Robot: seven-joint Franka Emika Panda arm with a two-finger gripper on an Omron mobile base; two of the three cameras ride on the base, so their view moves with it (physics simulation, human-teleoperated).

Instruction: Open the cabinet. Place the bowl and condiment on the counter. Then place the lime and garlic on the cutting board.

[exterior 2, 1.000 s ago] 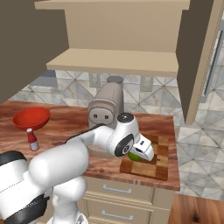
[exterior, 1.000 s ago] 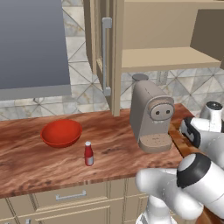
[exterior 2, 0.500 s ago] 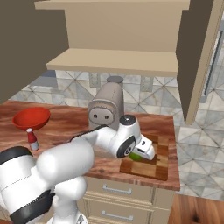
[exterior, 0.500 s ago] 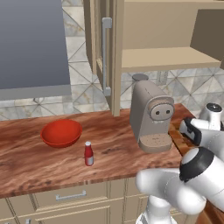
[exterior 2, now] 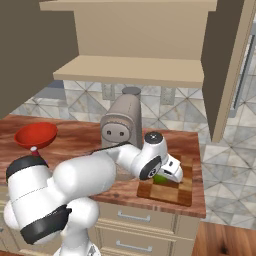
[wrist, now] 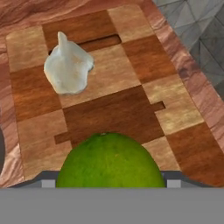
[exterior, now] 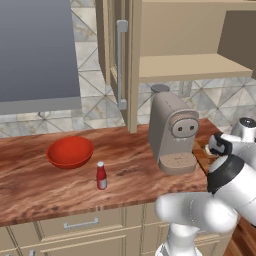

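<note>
My gripper (exterior 2: 167, 175) hangs low over the checkered cutting board (exterior 2: 176, 193) and is shut on the lime (wrist: 109, 159), a green ball that spans the gap between the fingertips. The garlic (wrist: 68, 65), a pale lumpy bulb, lies on the cutting board (wrist: 109, 109) beyond the lime. A sliver of the lime (exterior 2: 159, 178) shows green under the hand. The red bowl (exterior: 70, 151) and the condiment (exterior: 101, 175) stand on the counter (exterior: 45, 190) to the left. The cabinet (exterior: 120, 60) stands open, its shelf bare.
A beige coffee machine (exterior: 172, 132) stands on the counter between the condiment and the board, close to my arm. The counter's right end lies just past the board. Drawers (exterior: 80, 225) run below the counter's front edge.
The arm's elbow has shifted slightly. The gripper and the lime stay over the board at nearly the same spot.
</note>
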